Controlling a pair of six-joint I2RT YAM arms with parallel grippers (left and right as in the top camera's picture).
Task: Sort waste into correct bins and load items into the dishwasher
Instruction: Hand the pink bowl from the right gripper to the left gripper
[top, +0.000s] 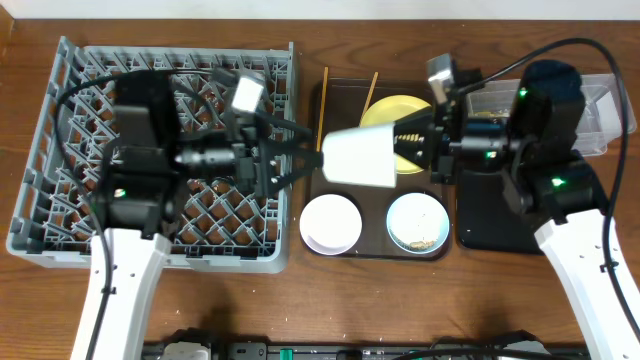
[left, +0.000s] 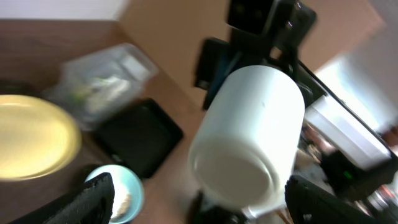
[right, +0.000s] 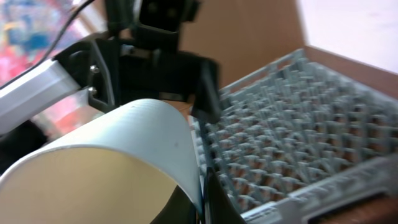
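Barely begun: loading at the first handover, by the look of it.
Rack (top: 60, 150) beneath left pincer (top: 300, 158) shows no dishes. Brown tray (top: 375, 253) below right pincer (top: 400, 140) holds plate (top: 385, 108), unloaded. Cup (top: 358, 158) hangs between pincers: right clenched on its rim, left spread wide at its base. Blue bowl (top: 405, 210) with crumbs (top: 425, 240), white bowl (top: 331, 222), chopsticks (top: 371, 90) beside right pincer, not yet racked.

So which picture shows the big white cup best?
The overhead view: the whole white cup shows, held sideways by the right gripper, near the open left gripper. The left wrist shows its base and side, blurred. The right wrist shows only its rim, very close.
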